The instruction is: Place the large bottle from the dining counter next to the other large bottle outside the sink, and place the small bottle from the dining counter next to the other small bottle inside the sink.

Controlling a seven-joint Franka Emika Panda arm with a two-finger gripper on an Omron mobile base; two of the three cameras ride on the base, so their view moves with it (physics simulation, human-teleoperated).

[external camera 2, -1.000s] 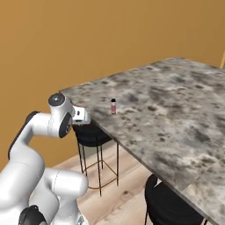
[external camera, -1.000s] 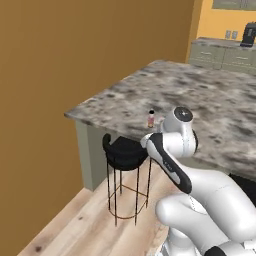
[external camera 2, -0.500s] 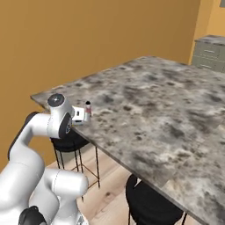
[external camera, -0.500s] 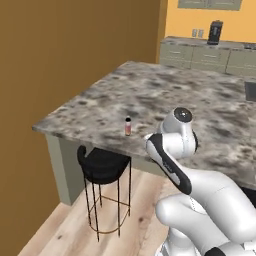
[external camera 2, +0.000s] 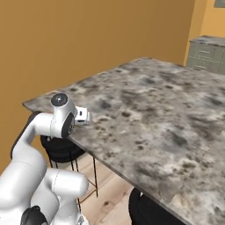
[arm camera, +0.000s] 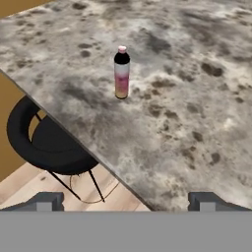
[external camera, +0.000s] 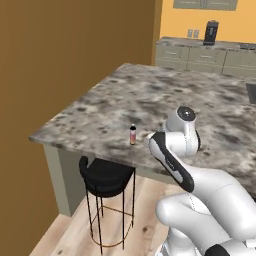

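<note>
Pincer (arm camera: 125, 201) spread wide above the dining counter (arm camera: 197, 88), short of the upright small bottle (arm camera: 121, 73), cap up.

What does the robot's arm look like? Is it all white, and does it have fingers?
The arm is mostly glossy white, made of fat rounded segments. Dark, almost black bands sit where the parts join, and a round grey cap tops one joint. The gripper has two small, blocky dark grey fingers instead of a real hand. No cables show on it.
</note>
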